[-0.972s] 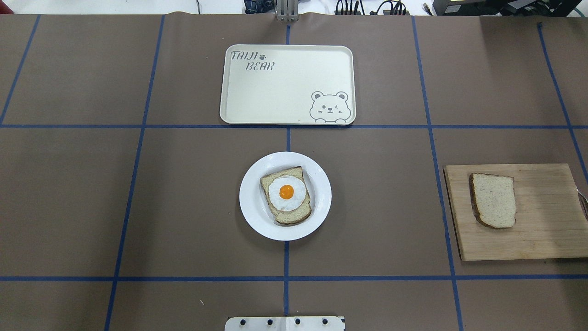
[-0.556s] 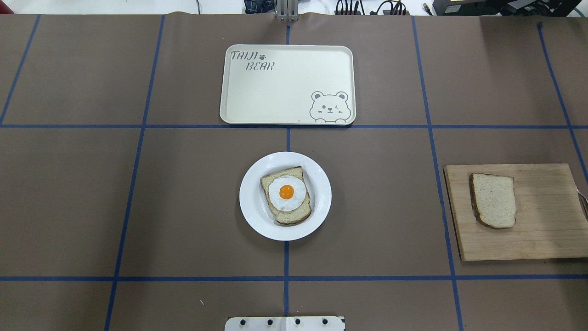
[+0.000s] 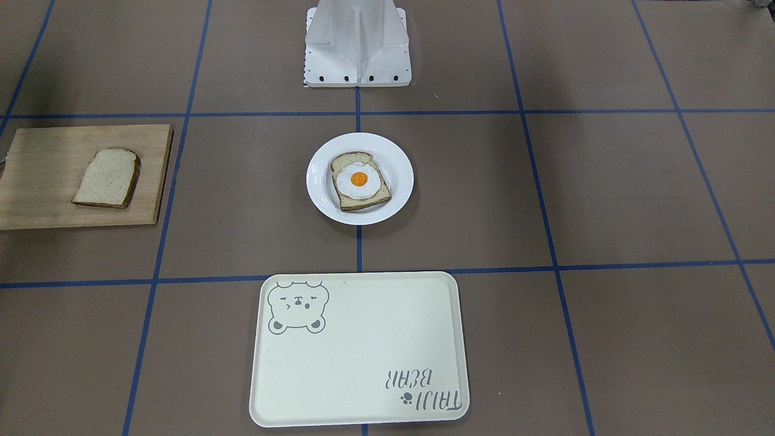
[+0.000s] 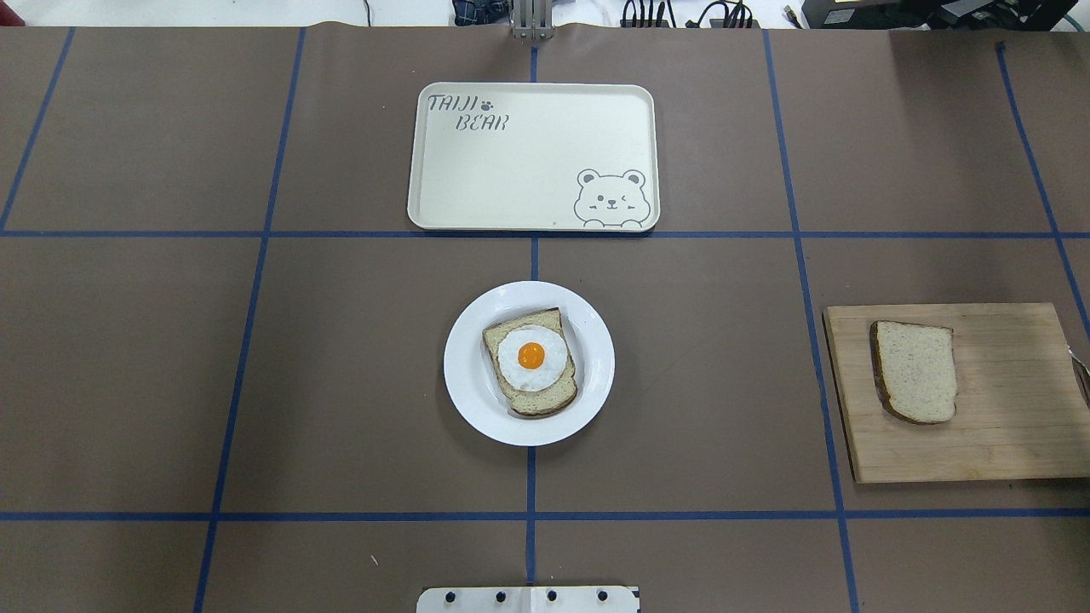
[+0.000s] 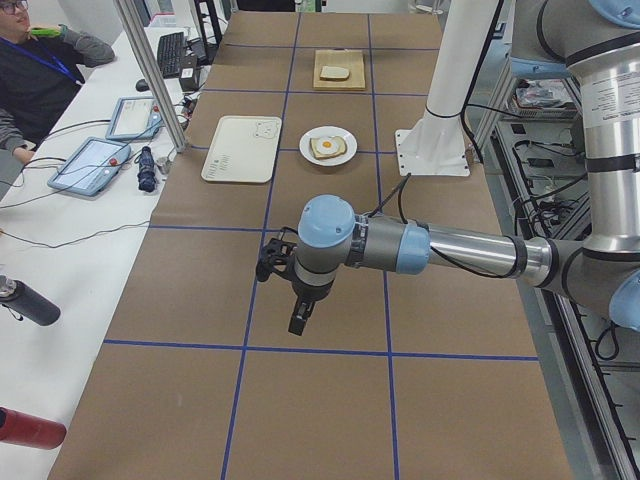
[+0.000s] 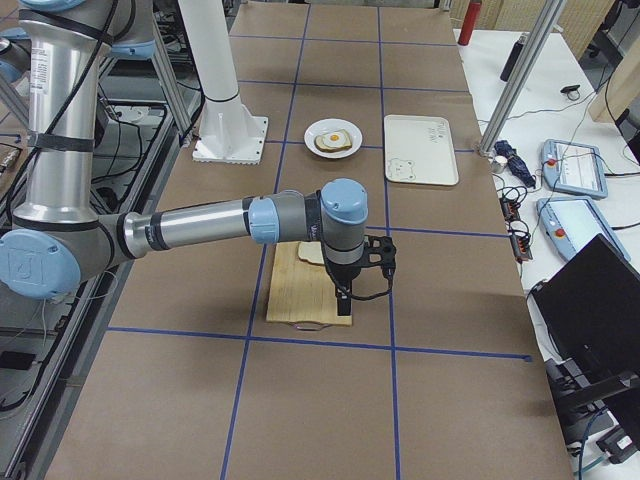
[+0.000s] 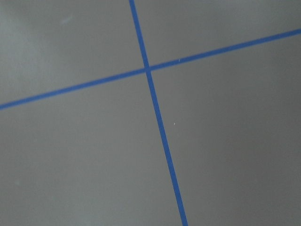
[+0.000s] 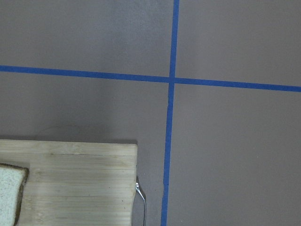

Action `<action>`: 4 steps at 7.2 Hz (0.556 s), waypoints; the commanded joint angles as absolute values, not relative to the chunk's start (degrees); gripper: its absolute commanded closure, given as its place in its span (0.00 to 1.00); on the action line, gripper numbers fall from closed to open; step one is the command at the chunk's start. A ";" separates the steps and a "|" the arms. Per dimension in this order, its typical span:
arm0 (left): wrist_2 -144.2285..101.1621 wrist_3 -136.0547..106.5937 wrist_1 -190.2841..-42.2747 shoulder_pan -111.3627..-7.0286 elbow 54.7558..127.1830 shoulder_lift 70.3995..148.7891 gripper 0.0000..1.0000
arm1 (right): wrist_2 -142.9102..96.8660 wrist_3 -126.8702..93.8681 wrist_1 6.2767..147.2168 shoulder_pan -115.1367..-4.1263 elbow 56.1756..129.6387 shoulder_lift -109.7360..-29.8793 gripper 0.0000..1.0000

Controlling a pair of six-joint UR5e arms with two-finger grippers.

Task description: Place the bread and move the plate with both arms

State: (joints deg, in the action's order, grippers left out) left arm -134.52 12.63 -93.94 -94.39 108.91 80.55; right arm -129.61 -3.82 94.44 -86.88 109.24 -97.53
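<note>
the bread (image 4: 915, 372) lies flat on a wooden board (image 4: 1013, 426), well to the robot's right of the plate (image 4: 467, 368), which carries an egg-topped slice (image 4: 530, 362). the right claw (image 6: 343, 292) hangs above the board, the left claw (image 5: 298, 322) well off the plate's other side; wide or narrow, i cannot tell. likely risks: the thin slice could slip or tear when pinched, and uneven lifting by two arms could tip the plate and shed the egg. brown paper with blue tape lines covers the worktop (image 4: 341, 383); a cream tray (image 4: 511, 179) sits beyond the plate, a seated operator (image 5: 30, 70) farther out.
</note>
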 commanded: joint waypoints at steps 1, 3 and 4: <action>-134.56 12.83 -96.76 -94.39 107.83 82.71 0.02 | -130.07 -3.69 86.99 -86.84 108.46 -97.64 0.00; -134.56 12.75 -99.48 -94.48 107.40 82.18 0.02 | -137.25 -13.55 81.32 -83.96 107.14 -97.91 0.00; -134.56 12.83 -100.36 -94.48 107.49 82.09 0.02 | -137.37 -23.80 75.30 -80.63 107.23 -98.52 0.00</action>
